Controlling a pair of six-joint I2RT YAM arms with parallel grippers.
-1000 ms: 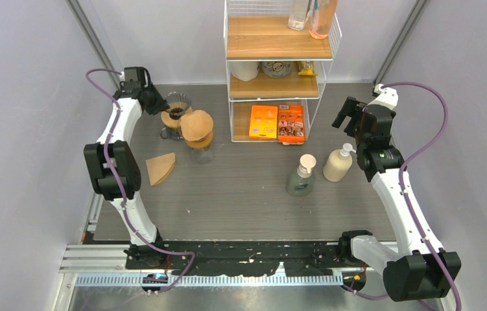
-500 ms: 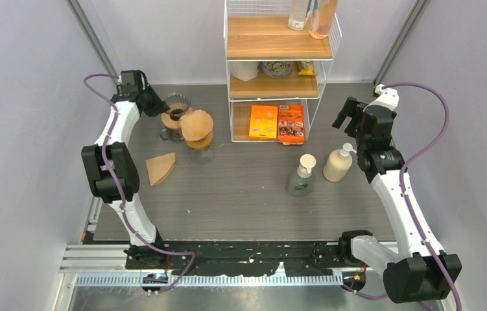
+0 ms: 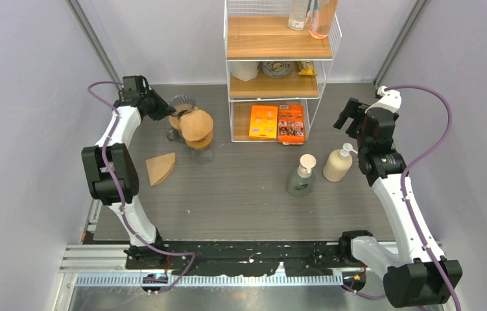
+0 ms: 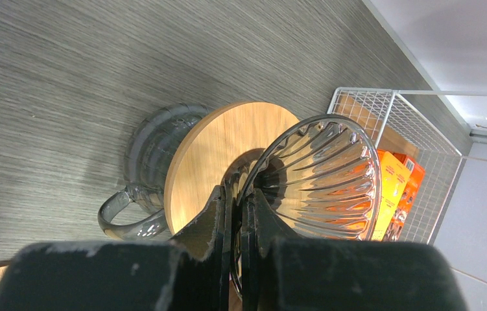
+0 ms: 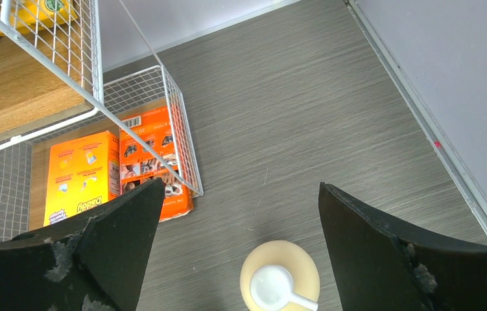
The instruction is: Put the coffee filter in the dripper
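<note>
A: Top view: the coffee filter (image 3: 161, 168) lies on the tabletop (image 3: 247, 201), near-left of the dripper (image 3: 182, 109).
B: Left wrist: the left tool (image 4: 237, 194) pinches the dripper's glass rim; a slip could topple it.
A: Right wrist: the right tool (image 5: 237, 188) is spread and holds nothing.

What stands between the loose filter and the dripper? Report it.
Nothing visible lies on the table between the coffee filter and the dripper, whose cone is empty. However, the left pincer is shut on the dripper's rim, one finger inside the cone, taking part of the opening.
</note>
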